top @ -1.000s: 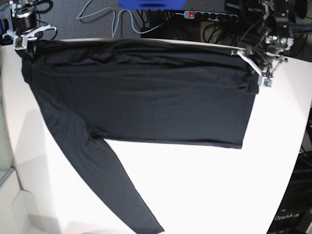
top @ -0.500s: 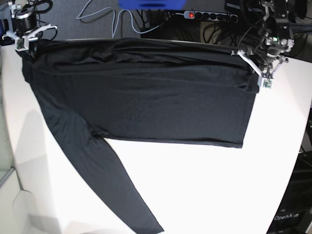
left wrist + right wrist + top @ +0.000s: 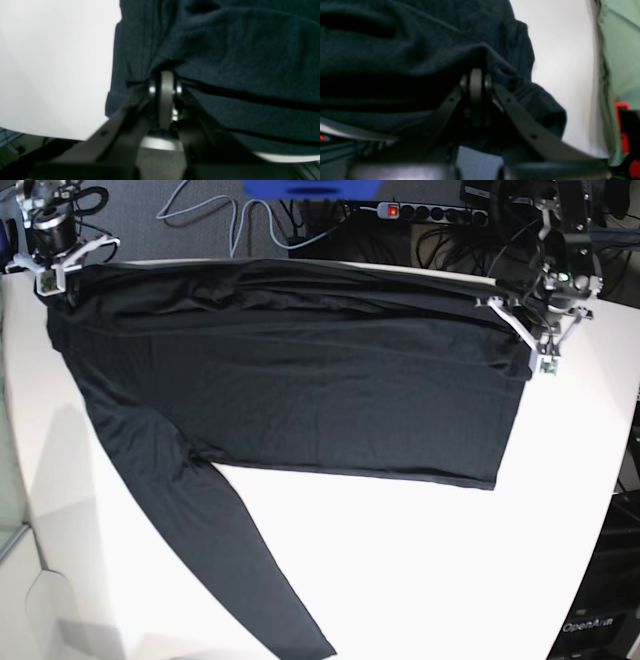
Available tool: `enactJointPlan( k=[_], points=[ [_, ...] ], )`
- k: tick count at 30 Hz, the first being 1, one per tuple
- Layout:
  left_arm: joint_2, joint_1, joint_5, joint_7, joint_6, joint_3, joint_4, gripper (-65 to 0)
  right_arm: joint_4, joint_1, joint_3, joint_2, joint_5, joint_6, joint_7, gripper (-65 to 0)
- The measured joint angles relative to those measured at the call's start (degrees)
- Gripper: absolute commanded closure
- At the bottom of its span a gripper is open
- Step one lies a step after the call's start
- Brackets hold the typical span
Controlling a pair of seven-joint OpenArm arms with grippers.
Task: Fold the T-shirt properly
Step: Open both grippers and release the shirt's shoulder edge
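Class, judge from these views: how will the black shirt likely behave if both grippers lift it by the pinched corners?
The shirt looks thin and creased, so it would probably sag, not hold shape. Its slight sheen suggests it may slide easily on the table. The long sleeve would likely trail behind.

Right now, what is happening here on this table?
A two-armed robot is folding a black shirt on a white table. The left gripper and the right gripper are each shut on a far corner of the shirt, at the table's back edge. The body lies between them, and one long sleeve trails toward the near edge. The back part is already folded over on itself.
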Motion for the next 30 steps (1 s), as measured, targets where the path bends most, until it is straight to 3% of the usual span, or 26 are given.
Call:
enactJointPlan(
  k=[4, 9, 13, 17, 22, 30],
  points=[
    [0.1, 0.0, 0.5, 2.1, 0.0, 0.1, 2.1, -2.2, 2.2, -0.1, 0.0, -0.5, -0.4, 0.1, -0.9, -0.7],
    [0.3, 1.1, 0.9, 6.5, 0.0, 0.2, 5.3, -2.2, 4.6, 0.1, 4.3, -3.7, -0.4, 0.4, -0.7, -0.7],
    [0.3, 0.5, 0.8, 6.3, 0.0, 0.2, 6.5, -2.2, 6.1, 2.0, 7.0, -4.6, -0.6, 6.2, -0.6, -1.2],
    [0.3, -0.2, 0.7, 6.5, 0.0, 0.3, 7.1, -2.2, 7.4, 5.6, 12.3, -8.0, -1.1, 10.5, -1.1, -1.5],
    [0.3, -0.1, 0.8, 6.6, 0.0, 0.3, 9.3, -2.5, 7.7, 8.6, 16.7, -8.2, -1.3, 10.3, -1.2, -1.5],
    [0.5, -3.4, 0.6, 6.8, 0.2, -0.4, 11.4, -2.6, 6.7, 14.1, 16.7, -7.1, -2.7, 10.3, -1.6, -1.5]
  ],
)
